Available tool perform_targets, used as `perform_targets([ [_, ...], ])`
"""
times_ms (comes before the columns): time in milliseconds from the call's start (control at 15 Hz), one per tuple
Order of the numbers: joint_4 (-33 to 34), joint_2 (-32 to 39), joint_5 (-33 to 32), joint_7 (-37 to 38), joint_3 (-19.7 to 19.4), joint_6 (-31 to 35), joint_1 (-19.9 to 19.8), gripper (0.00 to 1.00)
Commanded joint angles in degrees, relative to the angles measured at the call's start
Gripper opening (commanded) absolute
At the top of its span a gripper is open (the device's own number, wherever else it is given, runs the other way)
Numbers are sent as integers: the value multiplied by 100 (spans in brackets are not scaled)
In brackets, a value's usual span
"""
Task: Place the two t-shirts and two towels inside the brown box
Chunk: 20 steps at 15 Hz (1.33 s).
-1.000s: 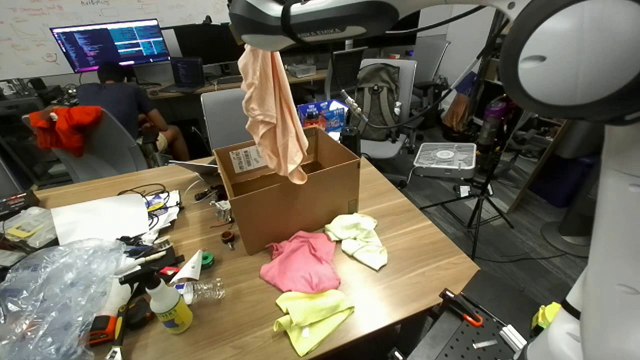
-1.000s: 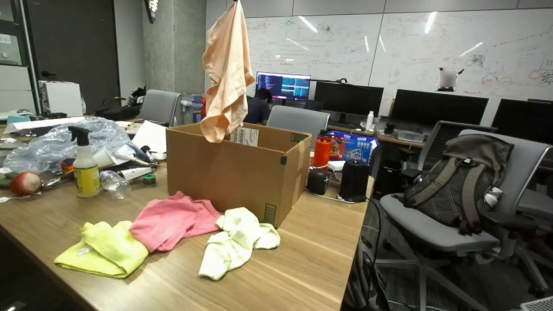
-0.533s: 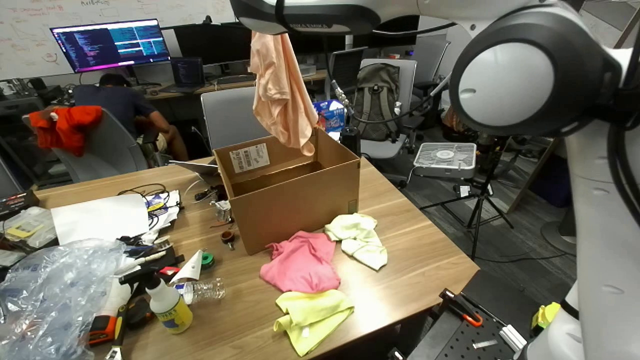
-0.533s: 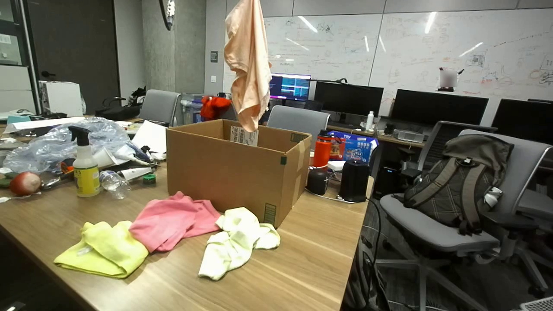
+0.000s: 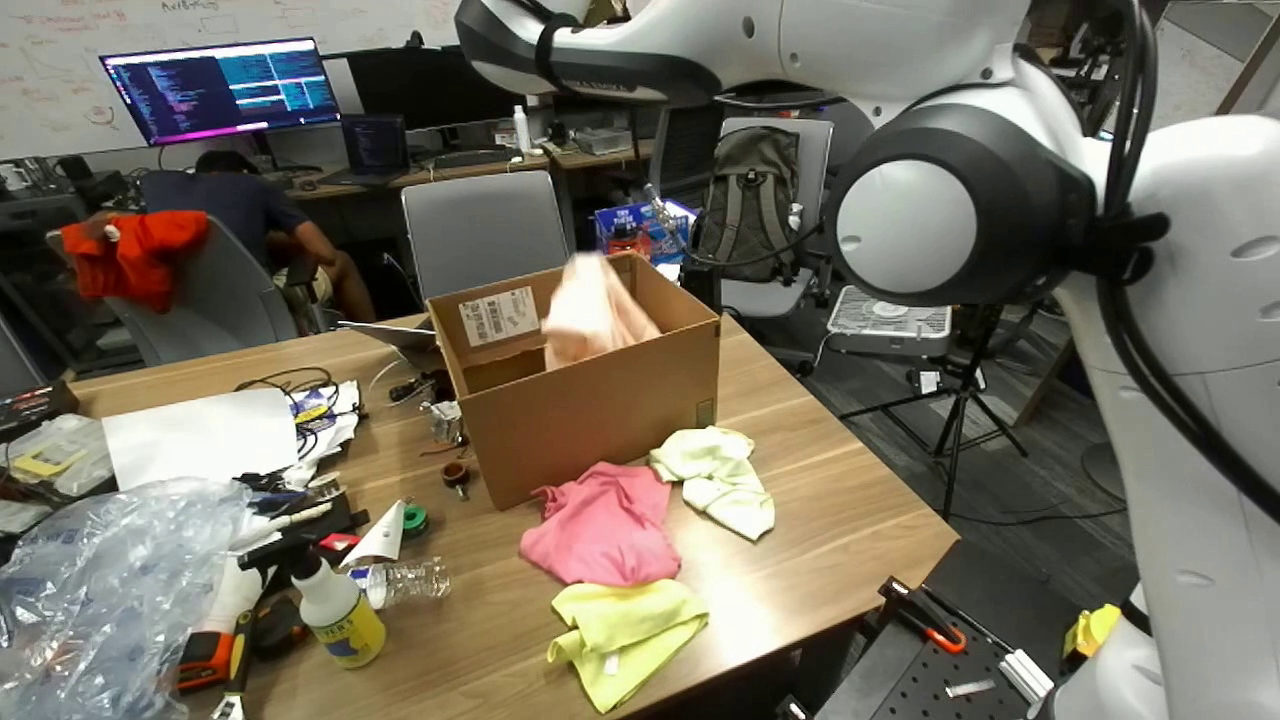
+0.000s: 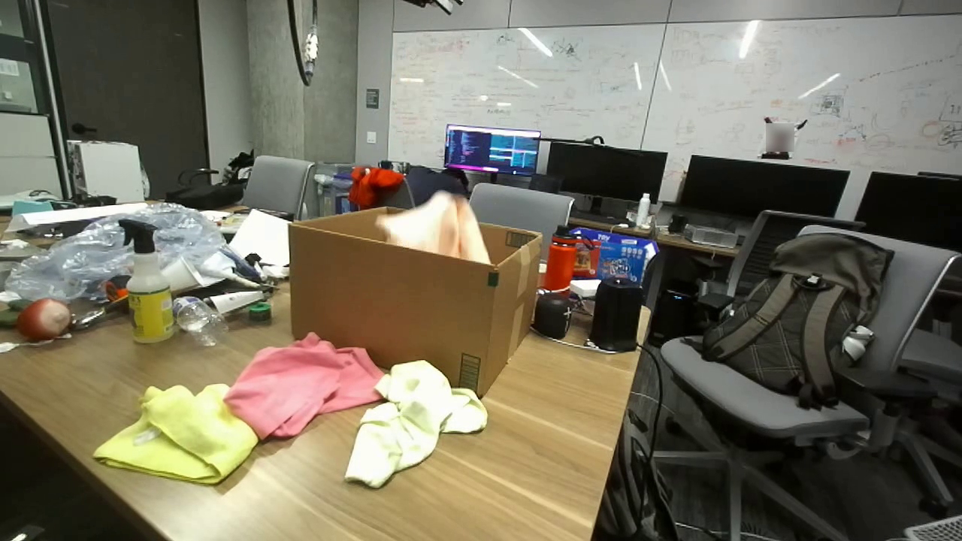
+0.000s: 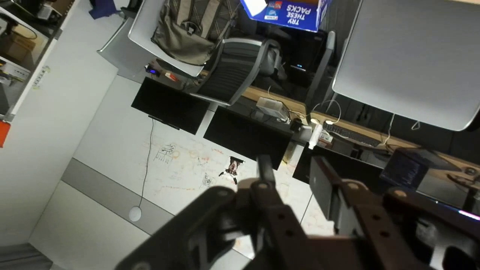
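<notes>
Worktop (image 5: 830, 530): supports the brown box (image 5: 600, 430). Peach cloth (image 5: 592, 315): previously suspended, now released, partly inside the brown box; one item apparently delivered. Pink cloth (image 5: 605, 525), yellow cloth (image 5: 635, 618), pale green cloth (image 5: 722, 482): outside, pending. Tool (image 7: 292, 172): jaws parted, empty.

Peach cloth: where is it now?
In an exterior view, the peach cloth shows blurred in the opening of the brown box, right of the white label, its lower part hidden by the box.
</notes>
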Motion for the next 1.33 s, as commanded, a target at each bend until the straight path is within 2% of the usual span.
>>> perform_targets([
  [0,428,178,156,-398,68,-446,36,65],
  [267,118,-44,432,-628,242,-1038,4,96],
  [333,66,-110,543,-704,289,-1229,-23,100],
  [600,-219,-417,970,-797,451,-1901,-101,100],
  [933,-789,-945,1672,-767,639,-2321,-339,100],
  [1267,-2213,-1801,2765,-658,773,-2147,-860,100],
])
